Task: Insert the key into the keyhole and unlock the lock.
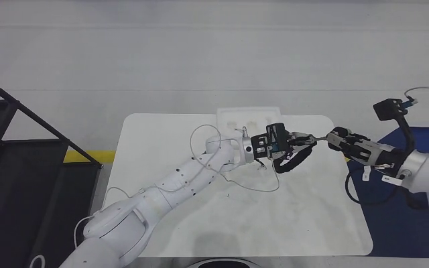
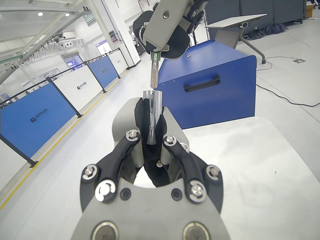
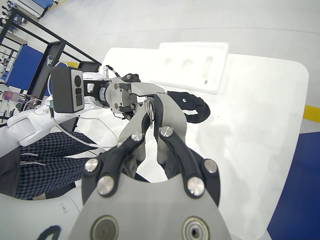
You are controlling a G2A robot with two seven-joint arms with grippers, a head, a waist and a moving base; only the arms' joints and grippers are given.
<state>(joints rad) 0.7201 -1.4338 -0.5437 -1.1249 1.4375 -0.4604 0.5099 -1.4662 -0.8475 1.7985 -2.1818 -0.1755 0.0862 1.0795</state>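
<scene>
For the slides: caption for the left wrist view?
Left gripper holds the lock; right gripper holds the key, tip just short of the lock's end.

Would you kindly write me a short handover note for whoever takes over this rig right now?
Left gripper: shut on the lock, held above the table, free end facing the key.
Right gripper: shut on the key, tip just short of the lock's end and roughly in line with it.
Done: both things are gripped and lined up.
Left: insert the key, turn it, unlock.
</scene>
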